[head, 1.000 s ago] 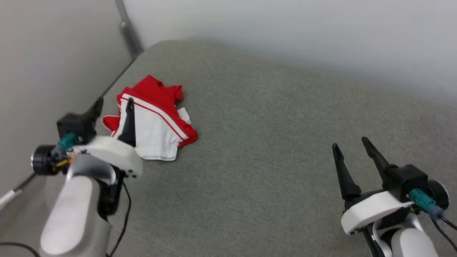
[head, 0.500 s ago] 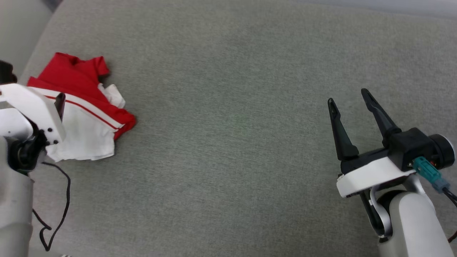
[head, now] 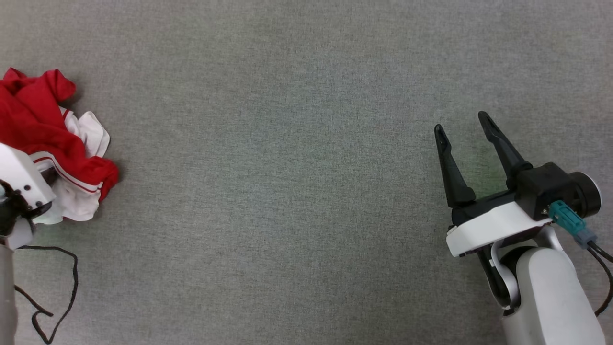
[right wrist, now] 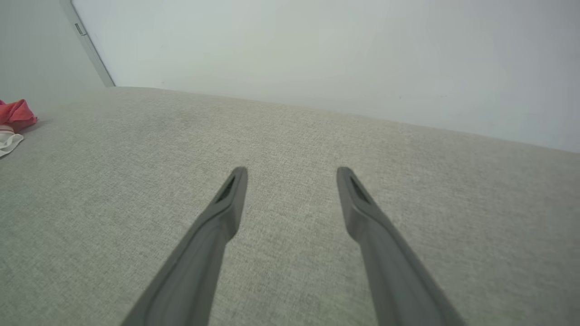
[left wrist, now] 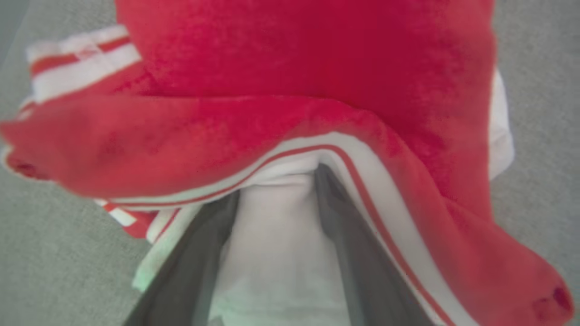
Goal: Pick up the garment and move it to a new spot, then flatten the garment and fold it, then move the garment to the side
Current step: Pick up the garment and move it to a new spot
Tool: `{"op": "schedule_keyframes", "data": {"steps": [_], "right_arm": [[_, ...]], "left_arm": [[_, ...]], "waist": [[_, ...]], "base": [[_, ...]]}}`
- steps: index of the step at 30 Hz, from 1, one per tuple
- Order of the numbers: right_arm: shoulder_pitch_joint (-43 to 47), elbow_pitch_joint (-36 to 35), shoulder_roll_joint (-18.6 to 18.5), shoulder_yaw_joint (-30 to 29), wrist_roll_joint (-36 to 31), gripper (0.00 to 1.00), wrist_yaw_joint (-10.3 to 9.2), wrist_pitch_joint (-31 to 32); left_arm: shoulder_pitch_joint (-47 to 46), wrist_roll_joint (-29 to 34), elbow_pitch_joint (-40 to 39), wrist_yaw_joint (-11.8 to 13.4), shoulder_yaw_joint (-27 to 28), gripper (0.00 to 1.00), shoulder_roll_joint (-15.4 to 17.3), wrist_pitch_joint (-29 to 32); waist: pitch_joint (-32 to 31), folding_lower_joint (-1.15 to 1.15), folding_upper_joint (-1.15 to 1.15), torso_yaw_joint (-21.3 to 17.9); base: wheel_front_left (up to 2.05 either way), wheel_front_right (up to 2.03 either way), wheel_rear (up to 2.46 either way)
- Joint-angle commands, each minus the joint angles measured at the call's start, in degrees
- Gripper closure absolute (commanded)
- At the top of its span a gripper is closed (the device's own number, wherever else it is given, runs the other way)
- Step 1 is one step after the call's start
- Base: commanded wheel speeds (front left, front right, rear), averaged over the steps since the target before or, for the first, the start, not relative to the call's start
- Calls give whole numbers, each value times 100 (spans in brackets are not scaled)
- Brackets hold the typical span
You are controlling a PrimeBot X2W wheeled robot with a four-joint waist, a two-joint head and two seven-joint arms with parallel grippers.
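Observation:
The garment (head: 45, 139) lies crumpled at the far left of the grey cushion in the head view, red on top with white sleeve cloth and stripe trim below. My left gripper (left wrist: 276, 181) is pushed into it, open. Its two dark fingers (left wrist: 349, 235) stand apart with white cloth between them, and their tips are hidden under a red-and-white fold of the garment (left wrist: 290, 59). The left arm's white wrist housing (head: 19, 179) sits against the garment's near side. My right gripper (head: 459, 123) hovers open at the right, far from the garment, with nothing between its fingers (right wrist: 226, 208).
A broad grey fabric surface (head: 297, 191) stretches between the two arms. A loose black cable (head: 52, 297) trails at the lower left. In the right wrist view a pale wall (right wrist: 317, 45) rises behind the surface's far edge, and the garment (right wrist: 13, 120) shows at the left.
The head camera has tilted down, shifting the whole picture. My left gripper has pushed forward into the garment, which has bunched up from a flatter heap. The right gripper has moved lower and sideways.

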Motion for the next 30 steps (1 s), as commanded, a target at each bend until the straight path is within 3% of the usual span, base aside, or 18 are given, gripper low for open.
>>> {"op": "schedule_keyframes", "data": {"steps": [1, 9, 16, 23, 30], "right_arm": [[-70, 25, 4, -25, -15, 0, -6, -22], [158, 173, 5, -135, 22, 0, -6, -54], [450, 273, 5, -311, 166, 0, -6, -38], [835, 210, 5, -552, 237, 0, -6, 47], [1241, 40, 5, -718, 249, 0, -6, 230]], "left_arm": [[210, 59, 217, 48, -121, 100, -237, -41], [-183, 512, -112, 46, -270, 100, -20, -1314], [-419, 952, -394, -46, -554, 100, -41, -2627], [-370, 1176, -776, -140, -842, 100, -293, -3463], [63, 1183, -1499, -199, -1248, 100, -913, -3779]], "waist": [[-67, 0, 0, 15], [-701, 0, 0, 167], [-1450, 0, 0, 219], [-2078, 0, 0, -5], [-2482, 0, 0, -522]], "base": [[0, 0, 0], [0, 0, 0], [0, 0, 0], [0, 0, 0], [0, 0, 0]]}}
